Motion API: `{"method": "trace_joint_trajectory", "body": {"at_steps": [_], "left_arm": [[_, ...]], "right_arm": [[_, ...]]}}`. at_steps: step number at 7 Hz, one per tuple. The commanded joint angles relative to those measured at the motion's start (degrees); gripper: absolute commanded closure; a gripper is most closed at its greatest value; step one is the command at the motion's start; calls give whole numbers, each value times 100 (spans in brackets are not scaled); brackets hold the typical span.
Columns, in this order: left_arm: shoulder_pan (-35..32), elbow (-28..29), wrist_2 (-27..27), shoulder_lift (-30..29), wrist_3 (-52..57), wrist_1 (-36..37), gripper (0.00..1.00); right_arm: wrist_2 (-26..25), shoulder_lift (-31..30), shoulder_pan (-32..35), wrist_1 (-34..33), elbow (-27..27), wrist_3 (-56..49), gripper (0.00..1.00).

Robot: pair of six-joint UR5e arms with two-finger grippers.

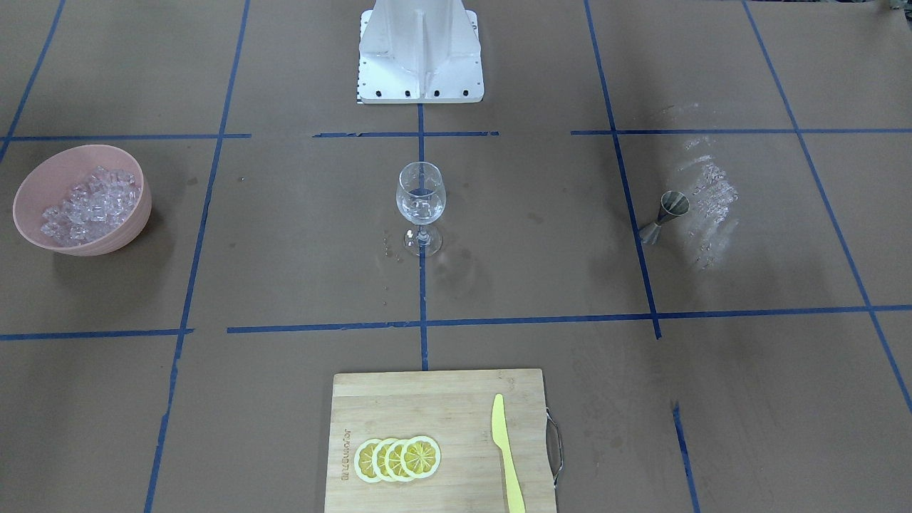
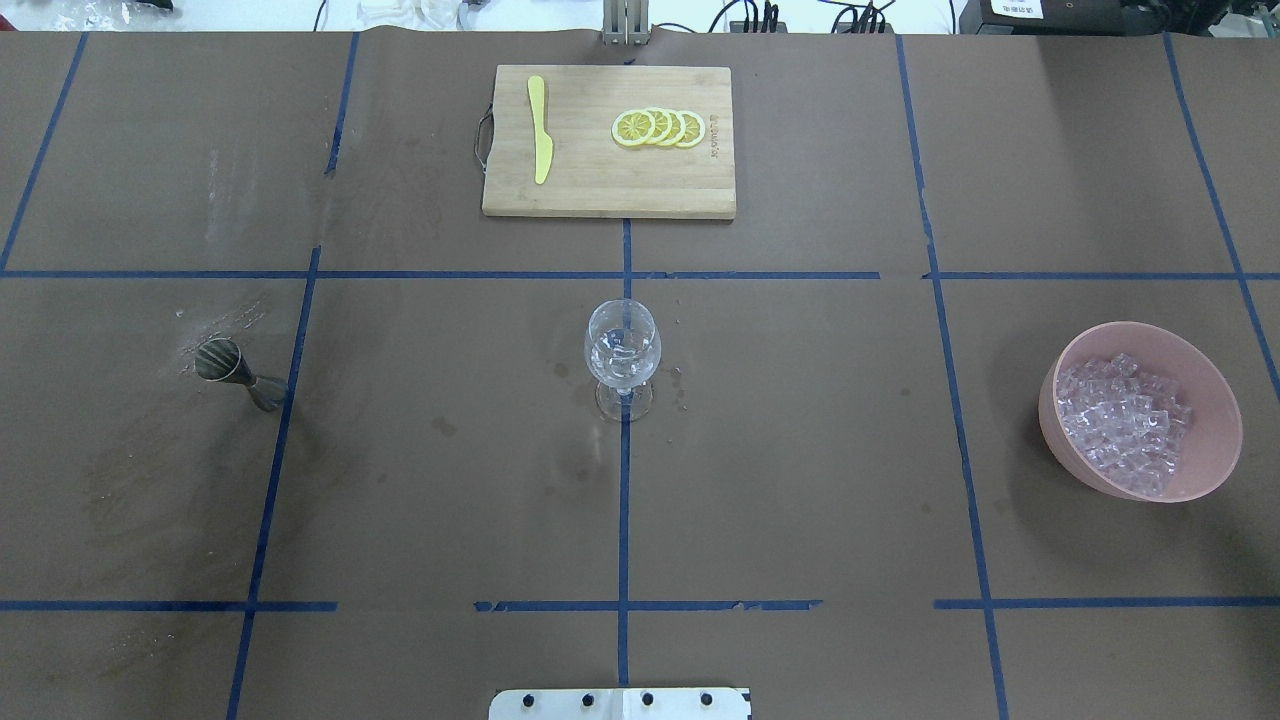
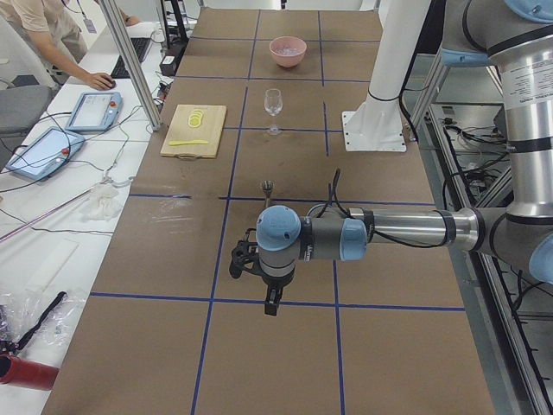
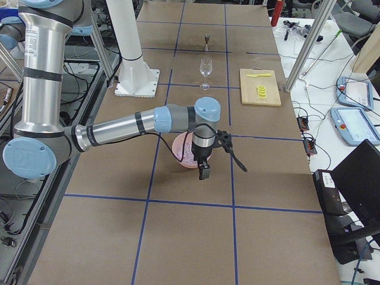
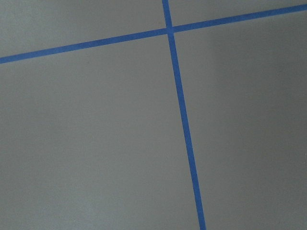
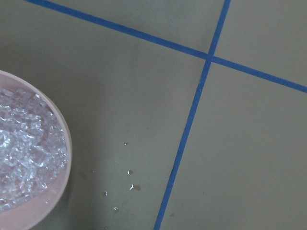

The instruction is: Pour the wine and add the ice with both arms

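- Brown paper covers the worktop, and blue tape lines mark it into squares.
- At the centre of the overhead view a clear wine glass stands upright on a tape line. Something glassy glints low in its bowl, but I cannot tell whether it is wine or solid chunks.
- Small droplets lie on the paper just beside the glass's foot.
- The ice is heaped in a pink bowl at the right of the overhead view, well apart from the glass.
- A metal jigger stands at the left of that view, beside a tape line.
- At top centre a wooden cutting board carries a yellow knife and a row of overlapping lemon slices, with a gap between them.
- In the exterior left view the left arm reaches in from the right edge. The left pincer hangs over bare paper at lower centre, and I cannot tell whether it is open or closed.
- In the exterior right view the right arm comes in from the left. The right pincer hangs at the bowl's near side. Its state cannot be told either.
- The right wrist view shows the bowl's rim at lower left, with droplets on the paper beside it.
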Motion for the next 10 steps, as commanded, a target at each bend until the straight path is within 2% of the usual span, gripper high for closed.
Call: {"method": "trace_joint_trajectory", "body": {"at_steps": [1, 3, 10], "left_arm": [[0, 2, 4, 2, 17, -7, 0], [18, -16, 4, -7, 44, 2, 0], [18, -51, 30, -7, 61, -7, 0]], "right_arm": [[494, -568, 616, 619, -505, -27, 0], [487, -780, 699, 620, -691, -1, 0], [469, -920, 927, 629, -692, -28, 0]]}}
